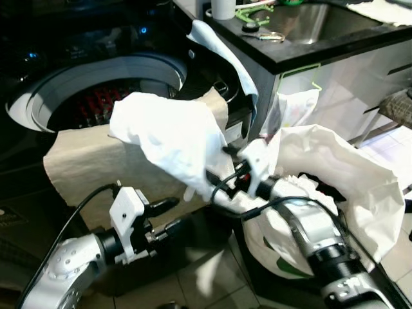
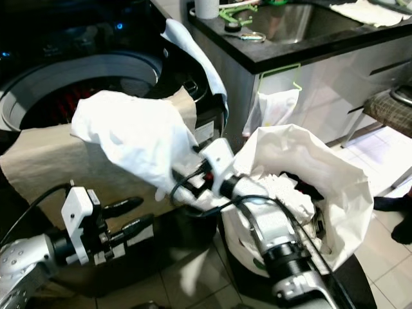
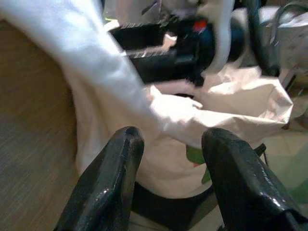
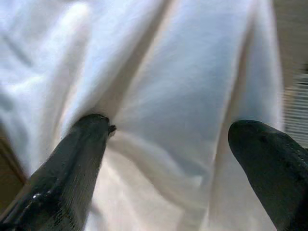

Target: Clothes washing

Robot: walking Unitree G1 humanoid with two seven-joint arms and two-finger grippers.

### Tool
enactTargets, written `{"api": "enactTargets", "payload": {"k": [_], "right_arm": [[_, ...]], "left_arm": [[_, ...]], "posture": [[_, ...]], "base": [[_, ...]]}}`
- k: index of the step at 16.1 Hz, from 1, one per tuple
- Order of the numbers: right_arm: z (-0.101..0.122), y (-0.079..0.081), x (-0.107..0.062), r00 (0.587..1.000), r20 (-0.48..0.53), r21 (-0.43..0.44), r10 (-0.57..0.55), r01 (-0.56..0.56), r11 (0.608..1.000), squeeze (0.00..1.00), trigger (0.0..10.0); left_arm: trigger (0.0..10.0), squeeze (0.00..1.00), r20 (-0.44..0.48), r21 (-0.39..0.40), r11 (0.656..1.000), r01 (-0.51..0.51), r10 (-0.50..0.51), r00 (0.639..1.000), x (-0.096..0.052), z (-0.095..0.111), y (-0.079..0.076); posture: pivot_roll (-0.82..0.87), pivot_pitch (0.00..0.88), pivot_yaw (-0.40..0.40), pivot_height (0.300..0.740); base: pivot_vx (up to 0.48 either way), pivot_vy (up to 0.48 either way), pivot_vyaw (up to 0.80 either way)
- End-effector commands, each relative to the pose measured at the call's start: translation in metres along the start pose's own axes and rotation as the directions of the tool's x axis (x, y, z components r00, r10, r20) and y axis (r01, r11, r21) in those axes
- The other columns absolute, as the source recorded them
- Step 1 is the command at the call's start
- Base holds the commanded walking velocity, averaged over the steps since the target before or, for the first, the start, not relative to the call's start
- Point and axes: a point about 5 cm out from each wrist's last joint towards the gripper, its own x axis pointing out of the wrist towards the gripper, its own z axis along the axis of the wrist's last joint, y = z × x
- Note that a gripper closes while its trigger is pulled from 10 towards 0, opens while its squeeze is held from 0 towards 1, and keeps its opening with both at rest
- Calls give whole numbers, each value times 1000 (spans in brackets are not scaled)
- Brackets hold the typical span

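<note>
The right hand (image 1: 222, 168) is raised beside the washing machine (image 1: 96, 96), and a white garment (image 1: 170, 138) hangs bunched over its front, draped over the machine's front edge. In the right wrist view the two black fingers (image 4: 72, 163) stand apart with the cloth lying against them; whether they truly pinch it I cannot tell. The left hand (image 1: 168, 215) sits lower, below the garment and in front of the washing machine, its fingers spread apart and holding nothing.

The garment is plain white, thin and crumpled into loose folds.

A beige cloth (image 1: 77, 167) drapes over the washing machine's front, and something red lies in its round drum. On the far side of the right hand from the washing machine stands a white laundry bag (image 1: 347, 187), open, with more clothes inside. Past the washing machine, a dark counter (image 1: 302, 55) carries a steel sink (image 1: 309, 22). The floor (image 1: 206, 277) is pale tile.
</note>
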Motion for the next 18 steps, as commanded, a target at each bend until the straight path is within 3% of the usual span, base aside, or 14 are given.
{"api": "enactTargets", "payload": {"k": [1, 5, 7, 8, 9, 10, 13, 18], "right_arm": [[3, 1, 4, 1000, 6, -34, 28, -28, 999, 1000, 10000], [-3, 5, 3, 999, -35, -66, 29, -32, 997, 1000, 10000], [-6, -1, 3, 998, -57, -82, -28, 23, 996, 0, 10000], [-5, -6, 4, 997, -42, -81, -64, 61, 995, 0, 10000], [-1, -12, 3, 995, -17, -75, -100, 98, 992, 0, 1373], [2, -15, 3, 993, -3, -72, -117, 116, 991, 0, 0], [10, -29, -1, 985, 28, -65, -172, 173, 983, 0, 0], [11, -35, -2, 990, 20, -42, -143, 144, 989, 0, 0]], "left_arm": [[10000, 0, -1, -12, 1000, 11, -11, 1000, -2, 2, -4], [10000, 0, 12, -37, 999, 33, -32, 999, -1, 3, -10], [10000, 0, 15, -31, 999, 20, -20, 1000, 2, 3, -10], [10000, 0, 18, -33, 999, 21, -21, 1000, 3, 4, -10], [10000, 0, 21, -34, 999, 21, -20, 1000, 4, 5, -10], [10000, 0, 22, -35, 999, 20, -19, 1000, 5, 5, -10], [10000, 0, 28, -35, 999, 15, -14, 1000, 7, 6, -9], [10000, 0, 27, -35, 999, 7, -6, 1000, 8, 7, -7]], "posture": [[24, 46, 43, 740], [27, 49, 39, 740], [24, 49, 42, 740], [23, 49, 44, 740], [21, 48, 45, 740], [21, 48, 45, 740], [22, 47, 43, 740], [23, 44, 43, 740]], "base": [[0, 0, 0], [0, 0, 0], [0, 0, 0], [0, 0, 0], [0, 0, 0], [0, 0, 0], [0, 0, 0], [0, 0, 0]]}}
